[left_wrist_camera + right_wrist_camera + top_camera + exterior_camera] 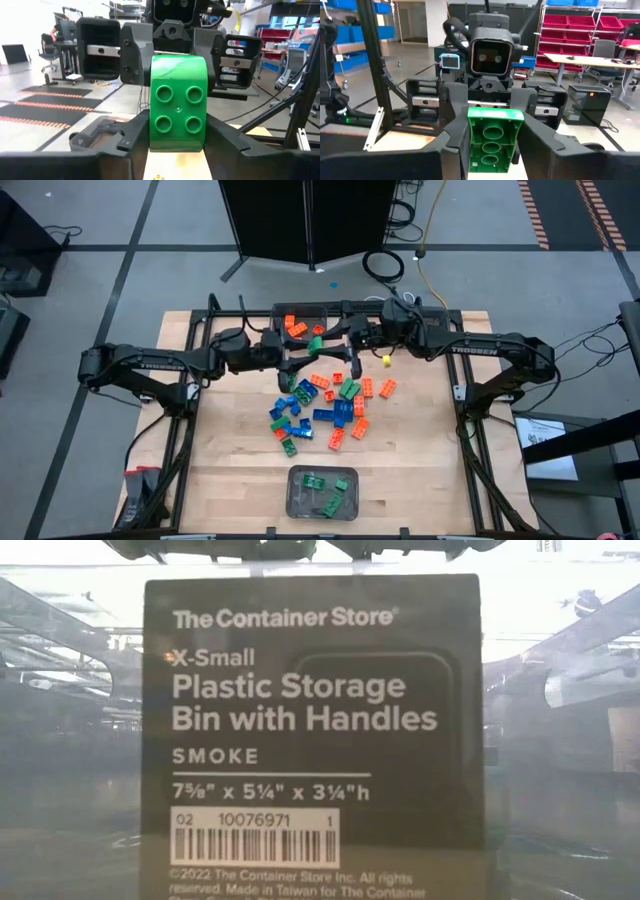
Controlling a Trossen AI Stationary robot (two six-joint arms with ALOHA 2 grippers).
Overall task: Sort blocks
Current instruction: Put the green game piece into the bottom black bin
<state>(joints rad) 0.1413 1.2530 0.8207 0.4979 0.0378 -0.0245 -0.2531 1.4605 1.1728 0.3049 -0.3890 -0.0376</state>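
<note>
Handover is the step I read here: both arms meet above the far middle of the counter [240, 480], and a single green brick [318, 343] sits between the two tools in mid-air, above the loose pile. In the left wrist view the left tool [176, 145] has the brick's studded face toward its camera, its two dark fingers flanking the brick, while the right tool's fingers close on the brick from the far side. In the right wrist view the right tool [492, 150] is clenched on that brick, whose hollow underside faces me, with the left tool holding on opposite. I judge the right tool has the firm grasp; the left tool looks slack on the brick, but I cannot tell if it has truly let go. The remaining blocks [325, 402], orange, green and blue, lie scattered on the counter's middle; a near bin [293, 505] holds a few green pieces, a far bin [282, 313] holds orange ones. Both arms stretch inward from their sides, wrists level, tools facing each other. Next, I would want the left tool fully released and drawn clear before the right arm carries the brick toward the green bin, probably.
</note>
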